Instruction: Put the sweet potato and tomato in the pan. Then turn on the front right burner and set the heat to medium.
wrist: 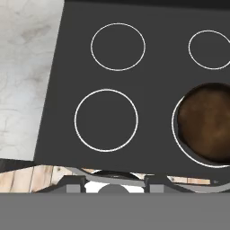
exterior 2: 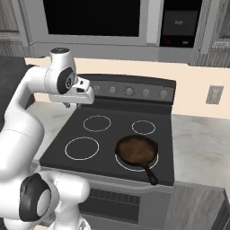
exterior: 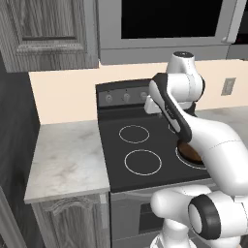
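Pan: a round dark skillet with a brownish inside, resting on the black glass stovetop near its front right corner; the short straight handle points toward the front edge, angled slightly right. The inside holds nothing.

Front right burner: a thin white circle outline under the pan — only an arc of it shows past the pan's front left rim. In the hand view the same arc curves around the left side of the pan.

Other burners: a large white circle at the front left, a middle-sized one at the rear left, a smaller one at the rear right; all bare.

Control panel: a grey strip along the stovetop's rear edge carrying a row of round knobs.

Arm: white with dark joints, bent high above the stovetop's left front part, the hand facing down.

Gripper: held well above the stovetop's front edge; its finger tips are barely visible at the bottom of the hand view, so the pictures are a poor guide, but the jaws appear drawn together, with nothing between them.

Counter: pale marbled surface adjoining the stovetop's left edge; a second stretch lies past the right edge.

Sweet potato, tomato: position cannot be told.
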Tool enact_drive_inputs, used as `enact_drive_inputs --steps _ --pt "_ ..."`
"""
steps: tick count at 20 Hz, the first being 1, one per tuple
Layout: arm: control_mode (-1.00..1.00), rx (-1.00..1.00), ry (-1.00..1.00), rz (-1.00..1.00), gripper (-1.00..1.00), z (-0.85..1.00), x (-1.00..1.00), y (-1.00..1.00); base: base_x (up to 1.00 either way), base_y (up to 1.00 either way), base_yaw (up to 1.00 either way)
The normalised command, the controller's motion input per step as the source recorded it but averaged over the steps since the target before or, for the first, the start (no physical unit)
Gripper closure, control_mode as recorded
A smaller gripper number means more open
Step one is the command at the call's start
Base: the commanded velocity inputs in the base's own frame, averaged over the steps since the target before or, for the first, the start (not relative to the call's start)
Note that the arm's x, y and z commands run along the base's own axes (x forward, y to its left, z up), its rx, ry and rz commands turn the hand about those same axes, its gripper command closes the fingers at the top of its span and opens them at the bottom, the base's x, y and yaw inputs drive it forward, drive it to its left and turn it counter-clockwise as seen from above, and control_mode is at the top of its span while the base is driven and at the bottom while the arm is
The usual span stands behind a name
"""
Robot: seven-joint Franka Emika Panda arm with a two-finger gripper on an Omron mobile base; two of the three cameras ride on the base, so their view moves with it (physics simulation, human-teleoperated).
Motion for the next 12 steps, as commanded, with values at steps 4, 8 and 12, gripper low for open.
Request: enact_drive_inputs --steps 4,8,12 --pt "1.0 0.0 0.0 0.0 -1.0 0.0 0.0 0.0 0.0 0.0 0.0" --pt "1.0 0.0 0.0 0.0 -1.0 0.0 0.0 0.0 -0.07 -0.02 -0.02" --pt "1.0 0.0 0.0 0.0 -1.0 0.0 0.0 0.0 -0.15 -0.05 -0.08"
